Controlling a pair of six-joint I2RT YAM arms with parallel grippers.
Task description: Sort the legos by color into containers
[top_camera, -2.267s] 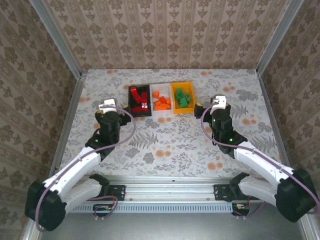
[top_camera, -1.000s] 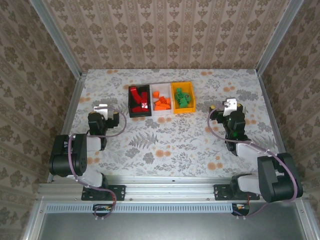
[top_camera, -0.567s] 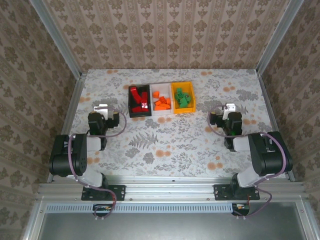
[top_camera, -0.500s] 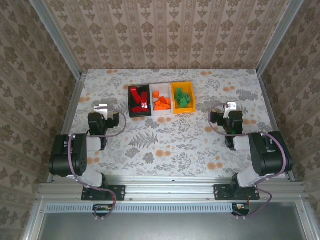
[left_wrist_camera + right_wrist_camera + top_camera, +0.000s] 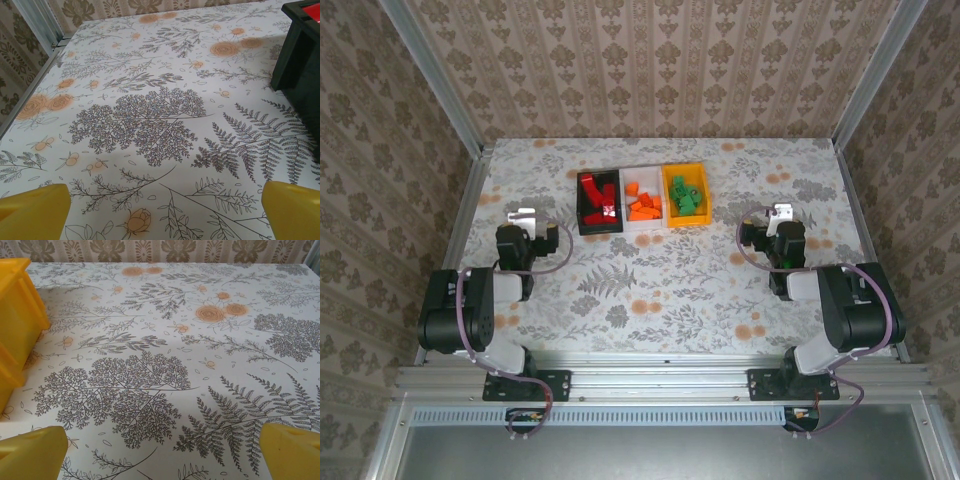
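Plastic legos [image 5: 642, 208] sorted in containers [image 5: 685, 167] overhead, left gripper [image 5: 165, 210], right gripper [image 5: 165, 450] spread wide, empty, in wrist views

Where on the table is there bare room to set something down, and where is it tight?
Bare: the wide table patch in front of the bins, between left gripper and right gripper; the strip from bins to back wall; the ends beside the black bin and yellow bin. Tight: inside the bins, holding legos.
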